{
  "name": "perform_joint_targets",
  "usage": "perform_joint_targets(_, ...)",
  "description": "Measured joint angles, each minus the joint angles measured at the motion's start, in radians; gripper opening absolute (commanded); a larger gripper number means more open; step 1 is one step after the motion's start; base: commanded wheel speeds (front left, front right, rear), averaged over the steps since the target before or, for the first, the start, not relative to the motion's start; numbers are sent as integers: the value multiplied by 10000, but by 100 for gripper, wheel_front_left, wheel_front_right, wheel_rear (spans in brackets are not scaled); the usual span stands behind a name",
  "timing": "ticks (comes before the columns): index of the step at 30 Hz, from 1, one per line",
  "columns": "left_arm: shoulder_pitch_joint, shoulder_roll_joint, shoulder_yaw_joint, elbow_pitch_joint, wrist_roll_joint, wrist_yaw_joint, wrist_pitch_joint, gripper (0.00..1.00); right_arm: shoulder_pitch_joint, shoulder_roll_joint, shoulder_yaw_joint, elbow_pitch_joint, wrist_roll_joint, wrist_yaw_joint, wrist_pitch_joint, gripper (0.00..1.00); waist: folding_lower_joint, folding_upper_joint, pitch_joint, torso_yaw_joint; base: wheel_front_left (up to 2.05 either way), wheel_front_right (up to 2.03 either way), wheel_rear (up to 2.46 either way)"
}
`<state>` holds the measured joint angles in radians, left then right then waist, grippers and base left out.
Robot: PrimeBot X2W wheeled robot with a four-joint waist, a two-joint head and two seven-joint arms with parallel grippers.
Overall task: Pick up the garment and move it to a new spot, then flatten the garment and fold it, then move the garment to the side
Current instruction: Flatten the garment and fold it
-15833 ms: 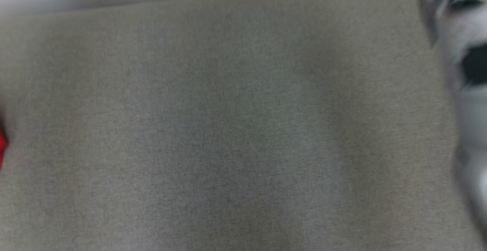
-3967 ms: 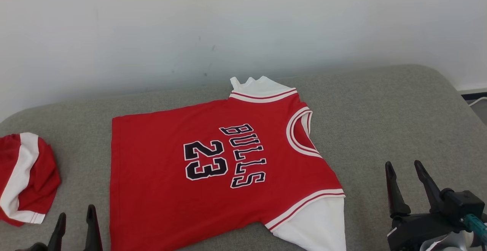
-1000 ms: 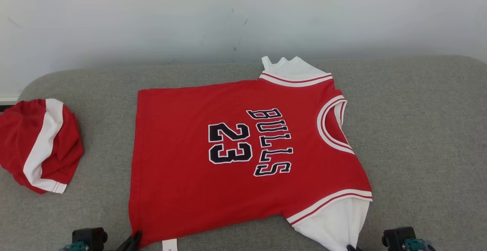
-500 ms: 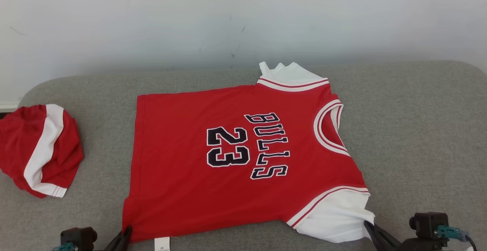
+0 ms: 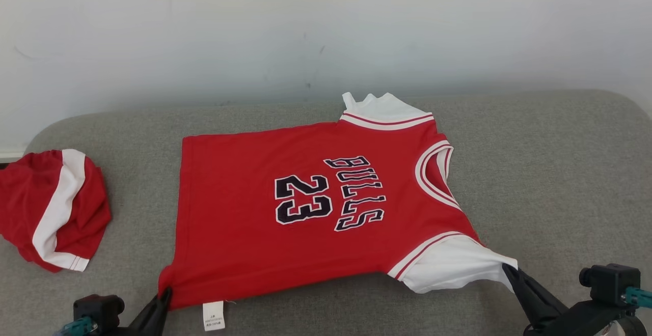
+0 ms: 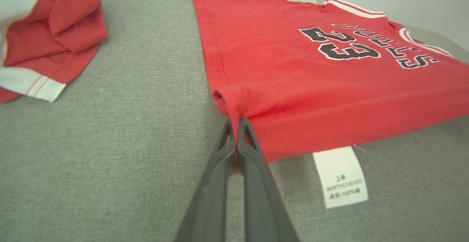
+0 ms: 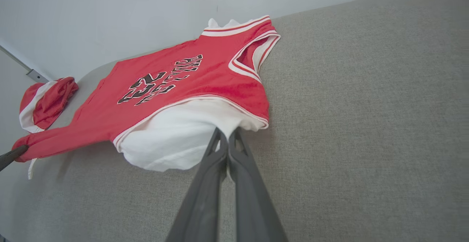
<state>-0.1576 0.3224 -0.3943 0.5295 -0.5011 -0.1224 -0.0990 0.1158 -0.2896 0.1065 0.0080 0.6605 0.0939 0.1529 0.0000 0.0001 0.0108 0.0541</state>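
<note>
Two corners of the garment [image 5: 316, 214] are gripped in the head view: left gripper [image 5: 164, 295] at the hem, right gripper [image 5: 509, 271] at the white sleeve [image 5: 453, 270]. The garment lies spread on the grey cushion [image 5: 560, 173].
Left wrist view: fingers pinch the red hem.
Right wrist view: fingers pinch the sleeve.
Judgement: flattening nearly done; folding and side placement remain.

Crumpled red-and-white cloth [image 5: 51, 208] at left, grey upholstered surface [image 5: 550, 173], pale wall [image 5: 305, 30]

Bare room: grey cushion [image 5: 560, 173], white wall [image 5: 305, 20]
</note>
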Motion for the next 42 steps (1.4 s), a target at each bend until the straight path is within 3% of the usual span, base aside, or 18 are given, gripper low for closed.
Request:
perform_joint_targets(10, -89, 174, -82, -345, 104, 77, 176, 0, -729, -305, 140, -288, -52, 2, 520, 0, 0, 0, -56, -48, 0, 0, 0)
perform_joint_targets(23, -1637, 633, -297, -163, 176, -17, 1005, 0, -3799, -583, 1260, 1475, -431, 121, 2104, 0, 0, 0, 428, -187, 0, 0, 0)
perform_joint_targets(33, -3167, 907, -416, 500, -245, -29, 1563, 0, -6243, -232, 1695, 3300, -468, 203, 2859, 0, 1, 1, 1152, -317, 0, 0, 0)
perform_joint_targets(42, -4063, 978, -926, 965, -779, -29, 1779, 0, -8283, 589, 2219, 4913, -828, 205, 2959, 0, 0, 1, 2002, -396, 0, 0, 0)
